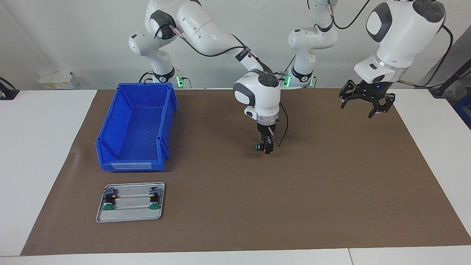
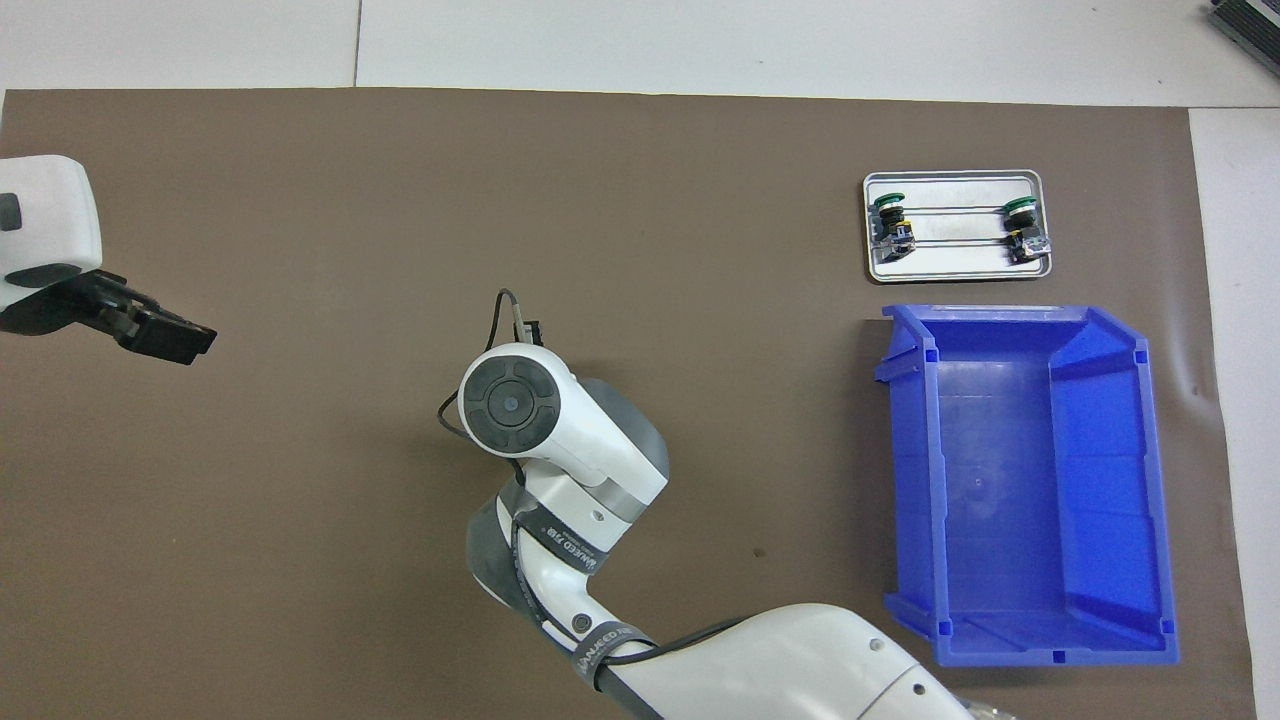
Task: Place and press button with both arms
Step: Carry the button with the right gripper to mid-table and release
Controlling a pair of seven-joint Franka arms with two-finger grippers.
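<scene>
Brown paper mat (image 1: 235,206) spread over a white table (image 1: 36,165), with clock directions read in the facing view from the mat's middle. Near the middle, slightly toward twelve o'clock: right gripper (image 1: 265,148), pointing straight down from its white wrist and set low at the mat. At its tip, a push button (image 1: 259,146), lying sideways with the green cap aimed at nine o'clock and the black body at the gripper. Seemingly just at the mat's surface, though contact is hard to judge. Cannot tell whether pinched or let go. In the overhead view, hidden under the right arm's wrist. At two o'clock, raised over the mat's corner toward the left arm's end: left gripper (image 1: 364,101), jaws spread wide, empty, waiting. At ten o'clock, a blue plastic storage bin (image 1: 110,147), standing on the mat with nothing inside. At eight o'clock, farther from the robots than the bin and just beside it, a small metal tray (image 1: 132,217). On it, two more green-capped push buttons (image 1: 107,201) (image 1: 154,200), one at each end, well apart.
</scene>
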